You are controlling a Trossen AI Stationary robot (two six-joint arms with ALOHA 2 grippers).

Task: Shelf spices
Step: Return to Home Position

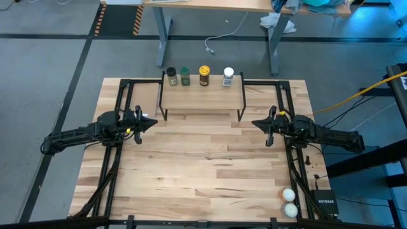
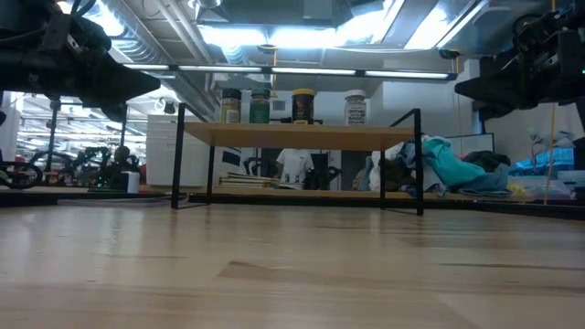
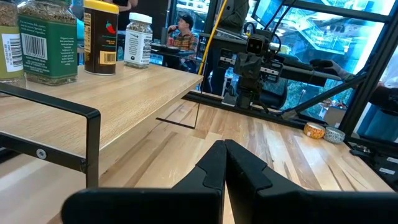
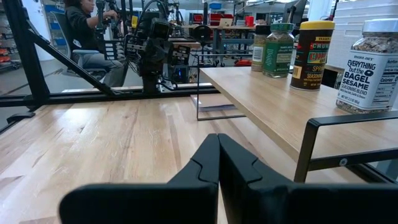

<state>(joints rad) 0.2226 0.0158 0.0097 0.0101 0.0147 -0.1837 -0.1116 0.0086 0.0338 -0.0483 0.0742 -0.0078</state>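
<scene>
Four spice jars stand upright in a row along the far part of the shelf (image 1: 202,95): black-lidded (image 1: 171,76), green-lidded (image 1: 185,76), amber with a yellow lid (image 1: 204,75), white-lidded (image 1: 228,77). The low view shows the jars (image 2: 303,106) on the light-wood board (image 2: 302,133). My left gripper (image 1: 151,121) hovers shut above the table, left of the shelf's near left leg. My right gripper (image 1: 255,123) hovers shut to the right of the near right leg. Both hold nothing. In the wrist views the shut fingers (image 3: 224,163) (image 4: 218,158) point across the table.
Two small patterned bowls lie at the table's near right corner beside a black box (image 1: 325,203). Black frame rails (image 1: 114,159) run along both table sides. Bare wood stretches between the arms and toward the near edge. People sit in the room beyond.
</scene>
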